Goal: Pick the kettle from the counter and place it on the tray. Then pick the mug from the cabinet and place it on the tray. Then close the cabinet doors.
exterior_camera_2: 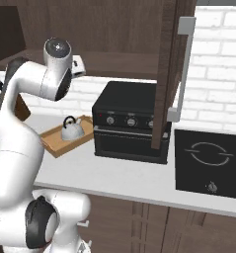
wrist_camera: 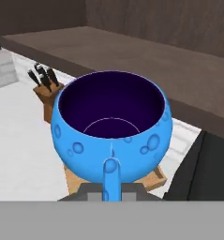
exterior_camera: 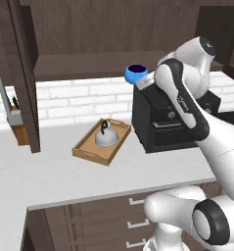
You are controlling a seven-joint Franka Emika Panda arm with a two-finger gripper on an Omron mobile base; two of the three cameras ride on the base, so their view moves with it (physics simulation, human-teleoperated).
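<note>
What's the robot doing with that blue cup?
The robot's gripper is shut on the handle of the blue mug and holds it in the air in front of the open cabinet, above the black oven. The kettle already sits on the wooden tray on the counter.

Black oven (exterior_camera: 162,122) beside tray (exterior_camera: 86,149)

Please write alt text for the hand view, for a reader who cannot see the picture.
A bright blue mug with a dark inside is held close to the camera by its handle, upright, with the gripper shut on it. Behind it are the dark brown cabinet shelf, a wooden knife block on the light counter, and below the mug a corner of the wooden tray.
</note>
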